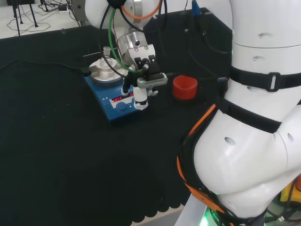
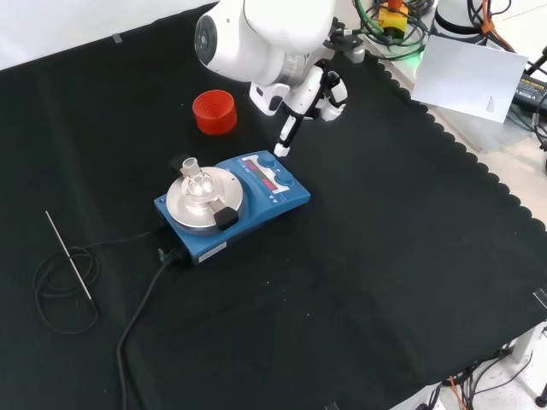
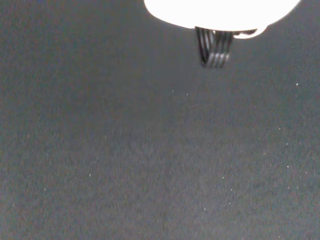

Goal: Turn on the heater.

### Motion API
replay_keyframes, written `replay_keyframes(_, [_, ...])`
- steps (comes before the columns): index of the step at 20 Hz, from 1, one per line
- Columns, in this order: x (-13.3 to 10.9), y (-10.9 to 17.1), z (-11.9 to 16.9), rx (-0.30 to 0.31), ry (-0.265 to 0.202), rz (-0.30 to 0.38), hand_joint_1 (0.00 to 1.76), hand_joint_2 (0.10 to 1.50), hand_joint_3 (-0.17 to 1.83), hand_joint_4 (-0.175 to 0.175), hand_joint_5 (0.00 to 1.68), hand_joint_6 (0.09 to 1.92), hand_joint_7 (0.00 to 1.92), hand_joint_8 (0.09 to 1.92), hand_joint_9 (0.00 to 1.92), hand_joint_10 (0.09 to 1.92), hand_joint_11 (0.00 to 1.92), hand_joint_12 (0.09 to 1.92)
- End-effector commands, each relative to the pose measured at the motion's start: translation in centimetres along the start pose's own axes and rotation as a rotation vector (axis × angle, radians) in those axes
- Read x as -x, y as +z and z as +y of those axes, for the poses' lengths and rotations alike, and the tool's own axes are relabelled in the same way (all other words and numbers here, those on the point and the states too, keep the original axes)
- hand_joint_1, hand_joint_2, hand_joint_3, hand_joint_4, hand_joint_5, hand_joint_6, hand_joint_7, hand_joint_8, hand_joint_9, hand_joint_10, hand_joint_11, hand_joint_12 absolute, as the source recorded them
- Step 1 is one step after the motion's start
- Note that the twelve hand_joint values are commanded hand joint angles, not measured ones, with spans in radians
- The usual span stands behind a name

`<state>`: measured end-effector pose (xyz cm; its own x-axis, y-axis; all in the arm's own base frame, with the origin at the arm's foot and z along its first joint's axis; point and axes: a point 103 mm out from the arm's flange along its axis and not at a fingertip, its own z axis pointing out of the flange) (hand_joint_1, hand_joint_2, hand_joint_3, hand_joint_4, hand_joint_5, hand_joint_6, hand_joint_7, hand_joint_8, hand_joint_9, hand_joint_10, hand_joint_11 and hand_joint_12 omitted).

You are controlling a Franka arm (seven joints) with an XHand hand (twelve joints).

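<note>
Near the middle of the black cloth (image 2: 385, 256) sits the heater (image 2: 232, 207), a blue hotplate with a round metal top plate and a sloped control panel on one end. You see a small clear glass flask (image 2: 196, 179) standing on that plate, and a red ribbed ring (image 2: 214, 111) lies apart from the heater, behind its long back side in the front view. A power cord (image 2: 137, 316) runs off the heater's opposite end, and a thin metal probe (image 2: 68, 254) on its own wire lies well apart from the heater on that same side. The hand (image 2: 299, 107) hangs just above the panel end, with one finger (image 2: 285, 137) slanting down towards the knob while the others look tucked back; it grips nothing. In the head view a red display already glows on the panel beside that finger. Judge the heater as heavy, stiff and steady enough to take a press without sliding, but the flask as light, fragile and easily tipped. So you should touch only the knob or button on the panel, from above, and keep clear of the plate.
</note>
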<state>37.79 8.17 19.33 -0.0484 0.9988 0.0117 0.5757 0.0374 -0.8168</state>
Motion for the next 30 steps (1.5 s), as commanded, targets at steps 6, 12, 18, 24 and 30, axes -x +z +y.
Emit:
replay_keyframes(6, [-1.5,0.6,0.9,-0.066,-0.023,-0.039,1.52,0.61,1.19,-0.020,0.00,0.09,1.62,1.72,1.79,1.44,1.67,1.42])
replay_keyframes(12, [-1.8,0.4,1.5,-0.085,-0.026,-0.051,1.52,0.61,1.20,-0.019,0.00,0.09,1.62,1.73,1.79,1.44,1.67,1.42])
replay_keyframes(18, [-1.3,0.5,2.2,-0.096,-0.026,-0.043,1.52,0.61,1.22,-0.020,0.00,0.09,1.62,1.73,1.79,1.45,1.67,1.43])
replay_keyframes(24, [-1.0,0.5,2.5,-0.098,-0.022,-0.038,1.52,0.60,1.23,-0.022,0.01,0.09,1.62,1.73,1.79,1.45,1.68,1.43])
replay_keyframes(30, [-0.9,0.4,2.7,-0.102,-0.020,-0.036,1.52,0.60,1.24,-0.023,0.02,0.09,1.62,1.73,1.79,1.45,1.68,1.43])
